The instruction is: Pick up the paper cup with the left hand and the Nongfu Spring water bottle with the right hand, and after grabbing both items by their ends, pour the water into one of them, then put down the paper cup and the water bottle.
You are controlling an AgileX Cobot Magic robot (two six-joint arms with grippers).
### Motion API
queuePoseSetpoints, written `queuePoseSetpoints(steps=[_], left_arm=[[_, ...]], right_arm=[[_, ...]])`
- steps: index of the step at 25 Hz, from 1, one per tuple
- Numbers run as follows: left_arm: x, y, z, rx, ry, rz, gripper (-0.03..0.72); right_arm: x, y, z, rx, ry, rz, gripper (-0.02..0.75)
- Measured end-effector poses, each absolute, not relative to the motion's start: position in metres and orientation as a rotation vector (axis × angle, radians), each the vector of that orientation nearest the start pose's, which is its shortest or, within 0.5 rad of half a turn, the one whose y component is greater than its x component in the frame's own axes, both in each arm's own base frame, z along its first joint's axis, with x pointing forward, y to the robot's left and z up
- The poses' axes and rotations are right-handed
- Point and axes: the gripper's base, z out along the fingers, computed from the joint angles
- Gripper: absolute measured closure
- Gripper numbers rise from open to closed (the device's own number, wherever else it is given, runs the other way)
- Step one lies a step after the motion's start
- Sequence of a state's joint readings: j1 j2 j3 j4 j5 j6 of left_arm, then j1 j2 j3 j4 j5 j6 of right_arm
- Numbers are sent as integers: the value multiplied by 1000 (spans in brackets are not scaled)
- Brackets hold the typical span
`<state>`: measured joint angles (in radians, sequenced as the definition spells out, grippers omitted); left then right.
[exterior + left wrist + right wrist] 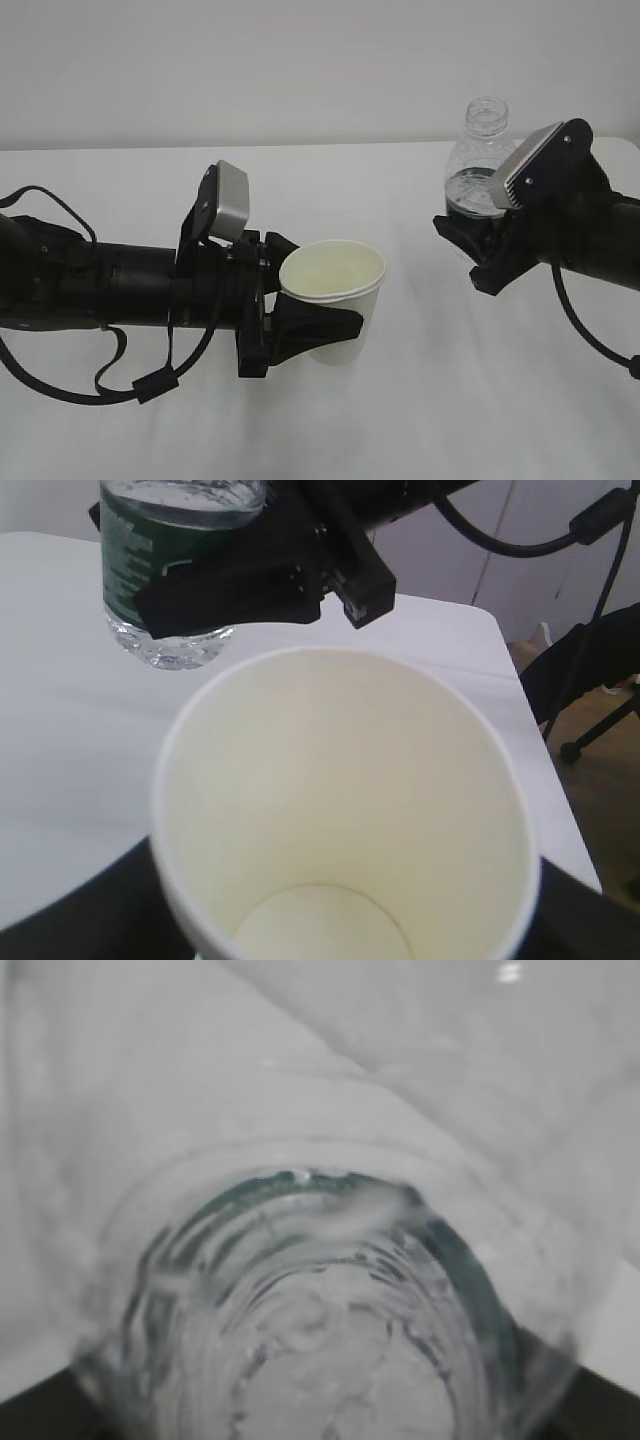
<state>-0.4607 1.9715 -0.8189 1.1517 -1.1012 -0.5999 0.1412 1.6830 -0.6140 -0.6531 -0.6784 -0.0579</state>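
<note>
- Exterior view, left hand (330, 330): jaws are set fairly wide and closed around the upper to middle body of the cup (335, 300); the cup is held clear of the table (420, 420), roughly upright and tipped slightly toward the camera.
- Cup interior, left wrist view (340, 810): cream walls and floor are seen dry; no water is seen inside.
- Right hand (480, 245): jaws are likewise set wide and clamped across the labelled lower part of the bottle (480, 165); the bottle is held upright, lifted off the table, well apart from the cup on the right side.
- Bottle, left wrist view (170, 570): green label is crossed by the black fingers; the base is seen hanging free above the table.
- Water (470, 190): a level is seen in the lower half of the bottle; the neck is uncapped.
- Right wrist view: ribbed clear plastic (310, 1310) fills the frame; little else can be told.
- Progress, judged: both pickups are done; bringing the bottle to the cup, pouring, and setting both down are left.
</note>
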Motion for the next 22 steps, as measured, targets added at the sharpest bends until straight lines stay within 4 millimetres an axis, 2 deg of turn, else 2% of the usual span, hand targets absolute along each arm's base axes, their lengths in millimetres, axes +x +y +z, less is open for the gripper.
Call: queuePoseSetpoints(steps=[9, 17, 22], left_arm=[[268, -215, 138, 1191, 1543, -1090, 200], [268, -215, 138, 1190, 1546, -1086, 205], [268, -215, 138, 1192, 1546, -1087, 208]], right_arm=[[303, 81, 176, -1019, 1666, 64, 254], [304, 83, 165, -1141, 1627, 23, 254], [312, 86, 161, -1199, 1580, 16, 254]])
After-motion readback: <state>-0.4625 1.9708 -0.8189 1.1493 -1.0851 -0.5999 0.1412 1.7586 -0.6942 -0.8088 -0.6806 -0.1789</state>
